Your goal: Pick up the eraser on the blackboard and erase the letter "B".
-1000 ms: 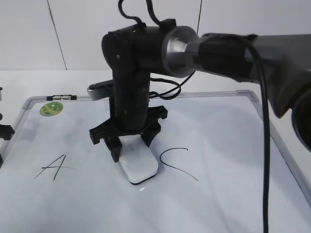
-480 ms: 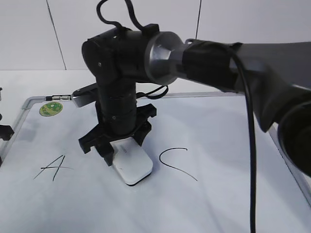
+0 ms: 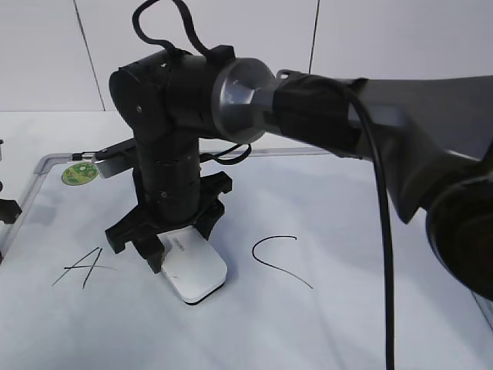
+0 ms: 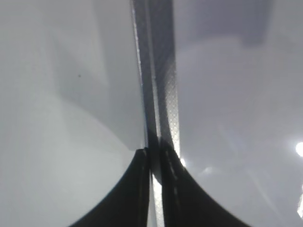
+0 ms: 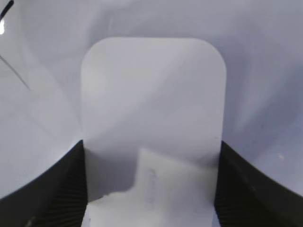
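Clamped between the right gripper's (image 5: 150, 189) fingers, eraser (image 5: 152, 118) protrudes forward.

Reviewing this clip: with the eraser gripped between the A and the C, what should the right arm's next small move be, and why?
Probably lift off and check. The right gripper clamps the eraser flat on the blackboard, between the "A" and "C". No "B" stroke shows; any remnant would be hidden under the eraser.
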